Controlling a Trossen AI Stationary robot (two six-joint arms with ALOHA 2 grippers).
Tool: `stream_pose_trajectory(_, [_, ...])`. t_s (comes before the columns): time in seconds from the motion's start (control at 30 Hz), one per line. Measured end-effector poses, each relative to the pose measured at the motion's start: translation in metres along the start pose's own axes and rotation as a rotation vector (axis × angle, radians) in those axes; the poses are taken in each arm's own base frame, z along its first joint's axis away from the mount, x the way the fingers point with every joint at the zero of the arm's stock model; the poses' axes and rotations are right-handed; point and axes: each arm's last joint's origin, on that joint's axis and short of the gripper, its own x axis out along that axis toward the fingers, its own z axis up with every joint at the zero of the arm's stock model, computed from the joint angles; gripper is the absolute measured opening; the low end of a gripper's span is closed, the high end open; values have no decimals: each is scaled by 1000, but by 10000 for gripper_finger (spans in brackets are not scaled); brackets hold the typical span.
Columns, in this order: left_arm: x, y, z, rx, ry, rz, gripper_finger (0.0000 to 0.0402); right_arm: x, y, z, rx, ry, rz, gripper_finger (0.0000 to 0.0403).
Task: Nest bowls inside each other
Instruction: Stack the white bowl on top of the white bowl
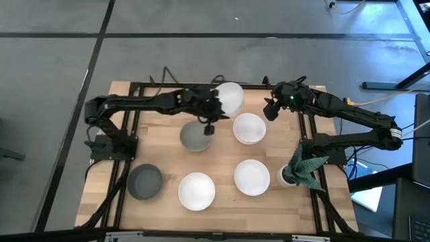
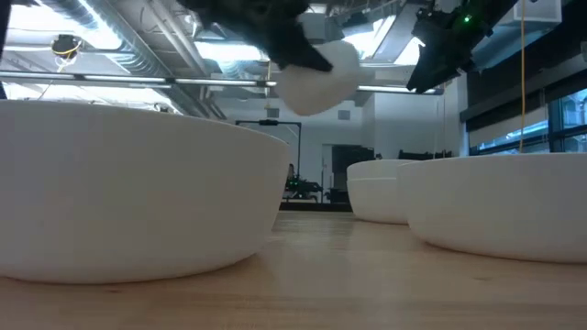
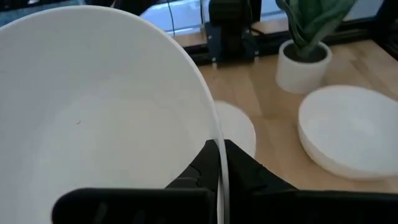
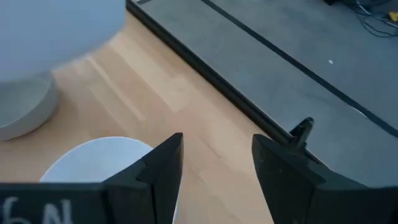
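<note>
My left gripper [image 1: 210, 113] is over the table's far middle, shut on a glossy white bowl [image 1: 229, 97] that it carries high above the table [image 2: 316, 73]. On the wood below rest a grey bowl [image 1: 196, 136], a white bowl [image 1: 248, 128], two more white bowls [image 1: 252, 177] [image 1: 197, 190] and a second grey bowl [image 1: 144, 181]. My right gripper [image 1: 271, 108] hovers open, holding nothing, by the far right side, high above the table and to the right of the far white bowl [image 4: 93, 158]. My left gripper holds the white bowl by its rim [image 3: 217, 140], one finger [image 3: 189, 177] inside the bowl and the other finger [image 3: 252, 171] outside its wall. The bowl is lifted clear of the table and tilted, its opening facing the wrist camera.
A small white pot with a green plant [image 1: 290, 175] stands near the table's right edge beside my right arm's base. A black frame [image 1: 201, 84] runs along the table's far edge. Bare wood [image 1: 168, 158] lies between the bowls.
</note>
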Motion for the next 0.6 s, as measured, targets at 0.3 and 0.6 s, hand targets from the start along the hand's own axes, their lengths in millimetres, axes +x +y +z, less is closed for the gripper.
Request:
stream_pose_trajectory(0.3, [53, 7, 16, 28, -38, -137, 0, 4, -13, 0, 38, 19, -71, 193])
stream_pose_trajectory(0.6, [89, -18, 12, 43, -32, -264, 0, 6, -22, 0, 65, 24, -118, 193])
